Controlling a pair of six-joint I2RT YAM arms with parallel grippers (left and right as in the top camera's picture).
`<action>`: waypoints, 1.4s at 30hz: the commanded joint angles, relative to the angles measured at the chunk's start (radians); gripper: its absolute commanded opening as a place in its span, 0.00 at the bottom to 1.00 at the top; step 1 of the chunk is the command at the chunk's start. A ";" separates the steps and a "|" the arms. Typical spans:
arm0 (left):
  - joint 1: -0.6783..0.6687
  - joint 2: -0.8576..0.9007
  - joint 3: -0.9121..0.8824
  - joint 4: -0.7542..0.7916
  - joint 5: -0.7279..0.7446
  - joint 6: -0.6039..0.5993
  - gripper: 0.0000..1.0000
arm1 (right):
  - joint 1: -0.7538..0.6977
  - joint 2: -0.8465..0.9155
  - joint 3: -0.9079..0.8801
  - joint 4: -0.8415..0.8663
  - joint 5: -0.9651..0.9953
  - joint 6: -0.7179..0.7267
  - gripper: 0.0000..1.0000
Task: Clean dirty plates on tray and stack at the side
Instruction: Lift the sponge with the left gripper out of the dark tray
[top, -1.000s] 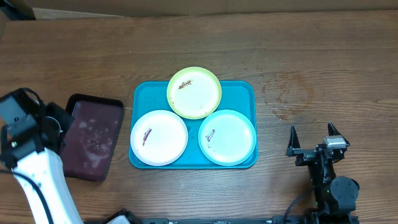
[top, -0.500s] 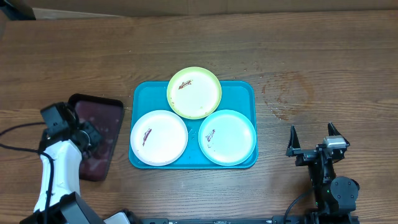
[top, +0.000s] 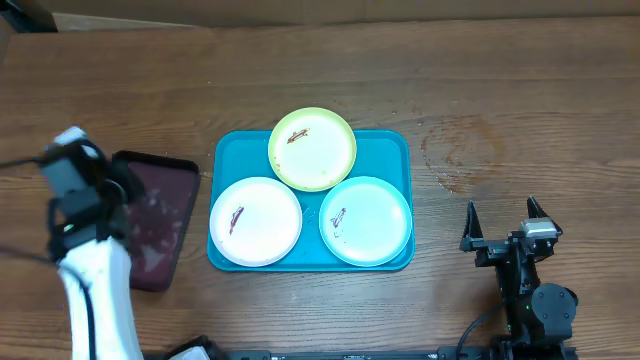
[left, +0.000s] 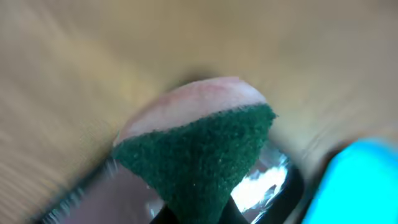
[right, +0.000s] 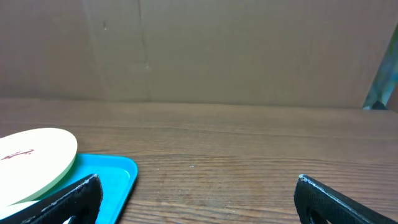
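Green sponge (left: 199, 155) sits clamped in the left tool (top: 105, 195), frame left; right tool (top: 502, 215) idles apart, lower right. Unheld plates (top: 255, 220) on the centre tray (top: 225, 150) may skid under hard wiping.

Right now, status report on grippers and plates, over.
Left gripper shut on green sponge at maroon tray. Right gripper open, empty. Three plates on blue tray, all smeared. Nothing blocking.
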 joint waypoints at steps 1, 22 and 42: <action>-0.001 0.137 -0.085 -0.007 -0.033 0.020 0.04 | -0.005 -0.008 -0.010 0.006 0.003 -0.003 1.00; 0.003 0.141 0.001 -0.146 -0.125 -0.043 0.04 | -0.005 -0.008 -0.010 0.006 0.003 -0.003 1.00; -0.003 -0.070 0.714 -0.733 0.506 -0.101 0.04 | -0.005 -0.008 -0.010 0.006 0.003 -0.003 1.00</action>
